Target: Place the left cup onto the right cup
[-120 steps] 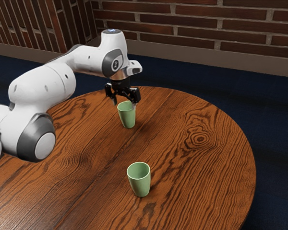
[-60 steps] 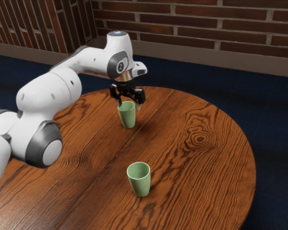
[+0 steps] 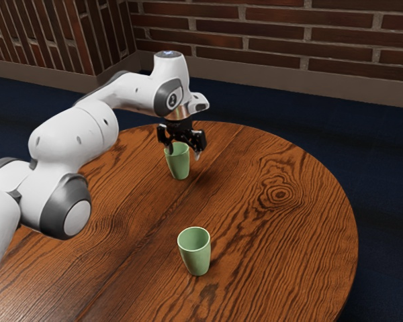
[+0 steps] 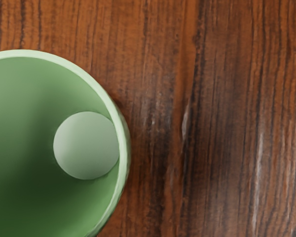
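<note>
We hold our gripper [image 3: 182, 146] low over the far cup [image 3: 178, 165]. We take this to be the left cup of the task, since it lies on our arm's left side as the arm reaches across the table [image 3: 282, 201]. The fingers are spread wide, one on each side of the cup's rim. As far as we can judge neither presses on the wall, so we have hold of nothing. The cup stands upright on the wood in the far part of the table. In the wrist view we look straight down into the far cup [image 4: 24, 163] and see its pale floor, with bare table [image 4: 222, 123] beside it.

The near cup [image 3: 194, 251], our target, stands upright and open-mouthed, well apart from the far one and toward the table's near edge.

In our judgement the task is at its opening: the hand is in place over the cup, but the grasp is not yet made. What is left is to sink a little, close on the cup's wall, lift it, carry it to the near cup and set it down on top.
</note>
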{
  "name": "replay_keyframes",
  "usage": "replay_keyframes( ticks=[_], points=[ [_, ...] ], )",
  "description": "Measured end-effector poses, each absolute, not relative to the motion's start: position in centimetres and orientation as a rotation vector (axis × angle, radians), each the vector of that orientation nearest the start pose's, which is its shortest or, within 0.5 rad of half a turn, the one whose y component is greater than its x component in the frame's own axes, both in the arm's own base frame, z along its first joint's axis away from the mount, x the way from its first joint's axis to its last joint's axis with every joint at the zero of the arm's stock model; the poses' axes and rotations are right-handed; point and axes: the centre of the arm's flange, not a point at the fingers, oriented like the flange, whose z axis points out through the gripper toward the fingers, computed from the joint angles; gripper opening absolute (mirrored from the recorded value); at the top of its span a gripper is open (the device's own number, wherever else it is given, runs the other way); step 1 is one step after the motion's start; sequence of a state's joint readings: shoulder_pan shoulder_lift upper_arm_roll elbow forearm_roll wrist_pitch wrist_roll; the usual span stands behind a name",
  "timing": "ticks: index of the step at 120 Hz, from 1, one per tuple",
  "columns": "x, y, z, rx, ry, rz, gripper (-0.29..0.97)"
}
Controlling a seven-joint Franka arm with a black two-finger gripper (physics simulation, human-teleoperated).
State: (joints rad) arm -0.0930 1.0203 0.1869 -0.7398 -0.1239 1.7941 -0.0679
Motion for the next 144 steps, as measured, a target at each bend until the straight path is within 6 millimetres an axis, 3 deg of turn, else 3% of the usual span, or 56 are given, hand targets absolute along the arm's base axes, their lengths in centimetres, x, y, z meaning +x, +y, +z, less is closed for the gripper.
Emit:
replay_keyframes(
  ticks=[44, 105, 144],
  points=[
    [80.4, -1.5, 33.8, -3.098, -0.147, -0.122, 0.64],
    [80.8, -1.1, 33.5, -3.086, -0.162, -0.148, 0.63],
    [80.9, -0.8, 32.1, -3.083, -0.169, -0.126, 0.63]
  ],
)
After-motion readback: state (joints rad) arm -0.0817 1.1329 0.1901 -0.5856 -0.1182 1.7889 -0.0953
